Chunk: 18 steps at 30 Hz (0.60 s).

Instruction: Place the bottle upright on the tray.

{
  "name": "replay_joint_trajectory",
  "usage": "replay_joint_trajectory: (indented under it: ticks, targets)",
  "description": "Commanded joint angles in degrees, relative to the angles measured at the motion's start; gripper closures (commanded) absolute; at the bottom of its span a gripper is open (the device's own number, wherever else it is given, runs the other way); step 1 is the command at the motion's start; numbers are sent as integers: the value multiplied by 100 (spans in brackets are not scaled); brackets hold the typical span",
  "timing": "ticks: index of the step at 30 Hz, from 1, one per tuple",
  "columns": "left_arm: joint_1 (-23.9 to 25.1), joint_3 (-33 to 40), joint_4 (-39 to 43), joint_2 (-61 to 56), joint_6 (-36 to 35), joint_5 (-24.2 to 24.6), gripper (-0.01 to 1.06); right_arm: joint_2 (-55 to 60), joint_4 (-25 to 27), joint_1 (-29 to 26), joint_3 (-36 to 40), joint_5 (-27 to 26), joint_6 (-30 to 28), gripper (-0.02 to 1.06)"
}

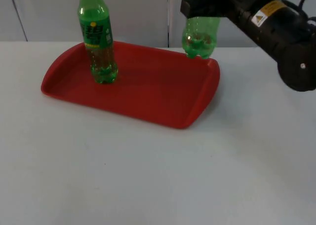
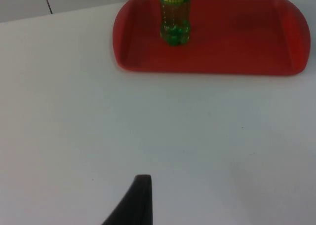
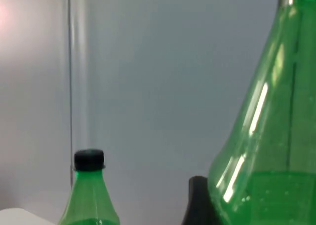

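Note:
A red tray (image 1: 163,104) lies on the white table. One green bottle (image 1: 98,42) with a black cap (image 3: 89,160) stands upright on the tray's left part (image 2: 174,18). A second green bottle (image 1: 200,37) hangs upright in the air over the tray's far right corner, and my right gripper (image 1: 200,13) is shut on its upper part. Its base is clear of the tray. In the right wrist view this held bottle (image 3: 266,136) looms close beside a black fingertip (image 3: 197,203). My left gripper (image 2: 140,200) waits high over the bare table, well in front of the tray (image 2: 212,62).
The grey partition wall (image 1: 138,13) rises right behind the tray. Open white table (image 1: 148,175) stretches in front of the tray and to its right. The tray's middle and right part carry nothing.

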Motion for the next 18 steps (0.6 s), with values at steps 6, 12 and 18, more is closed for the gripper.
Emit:
replay_joint_trajectory:
  ticks: [6, 12, 18]
  targets:
    - [-40, 26, 21, -22, -33, -17, 0, 726, -9, 4, -913, -136, 151, 105]
    - [-40, 26, 21, -22, -33, -17, 0, 1351, -31, 4, -1648, -271, 113, 105]
    - [-40, 26, 21, -22, -33, -17, 0, 2092, -199, 4, -2434, -319, 113, 105]
